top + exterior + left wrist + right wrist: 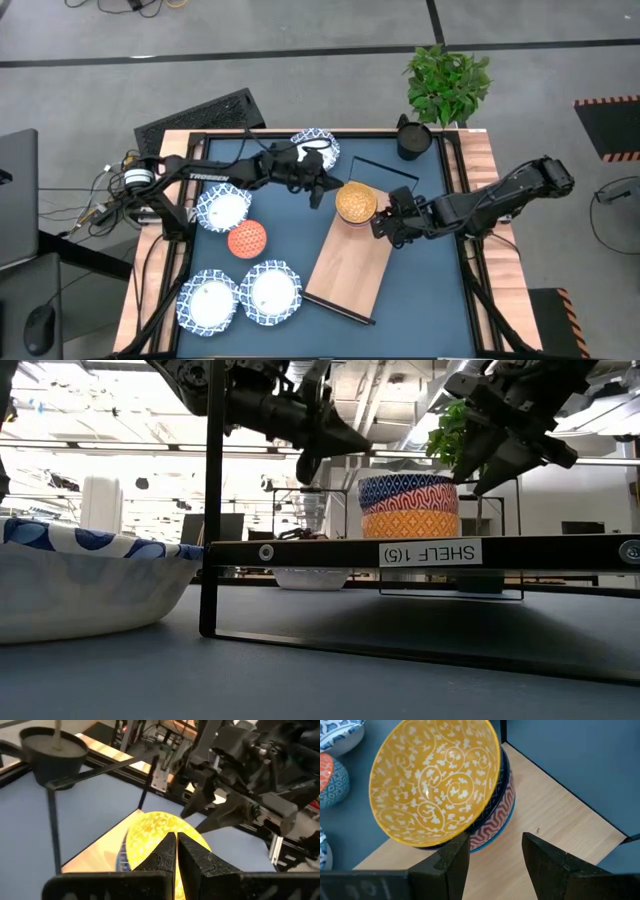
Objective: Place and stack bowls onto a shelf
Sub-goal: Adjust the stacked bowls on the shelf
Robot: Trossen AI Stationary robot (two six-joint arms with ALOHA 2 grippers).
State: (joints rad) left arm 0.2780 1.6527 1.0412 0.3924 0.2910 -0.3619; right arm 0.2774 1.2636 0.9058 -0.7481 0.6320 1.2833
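A stack of small patterned bowls (355, 203) stands on the far end of the light-wood shelf (348, 270). Its top bowl is yellow-orange inside (432, 780) and sits tilted. The low view shows a red wave-patterned side over an orange one (408, 508). My left gripper (319, 196) is shut and hangs just left of the stack, above its rim (176, 840). My right gripper (384, 224) stands open on the stack's right, its fingers slanting down beside the bowls (495, 845). A red-orange bowl (247, 240) stands upright on the table.
Several white bowls with blue rims rest on the blue table: (222, 210), (207, 303), (271, 292) and a far one (315, 148). A dark pot (413, 138) and a green plant (448, 85) stand at the far right. The shelf's near half is bare wood.
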